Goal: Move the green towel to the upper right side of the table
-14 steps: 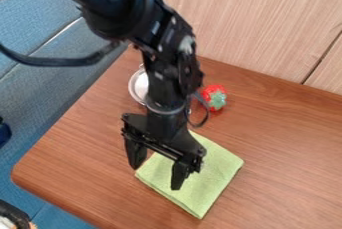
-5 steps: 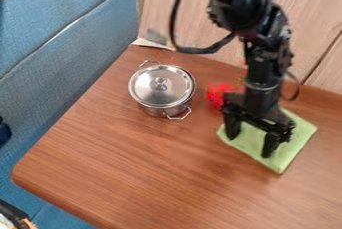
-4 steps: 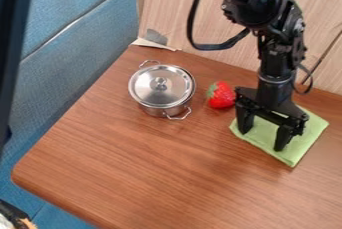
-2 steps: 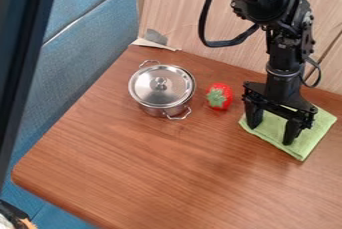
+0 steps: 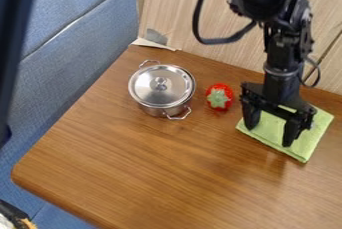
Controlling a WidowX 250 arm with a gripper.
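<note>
A square green cloth towel is lying flat under and around the two spread fingers of the black gripper, their tips pointing down onto it with nothing visibly pinched between them. The towel is occupying the right part of the brown wooden table, fairly near the back edge. The sliding step seems to be finishing, the fingers probably pressing rather than grasping; the next move is likely calling for a straight lift, since any sideways drag could be pulling the cloth back or wrinkling it, unless a small push farther up and right is still wanted. To the left of the fingers, a red toy strawberry with green leaves is resting close by, apart from the towel. Farther left, a round silver metal pot with a lid is standing upright, and behind the fingers a pale wood-grain panel is rising past the table's back edge. Compared with the earliest frame, towel and gripper are now sitting much farther right and higher, leaving the pot uncovered; against the latest earlier one, both are lying very slightly back toward the left.
</note>
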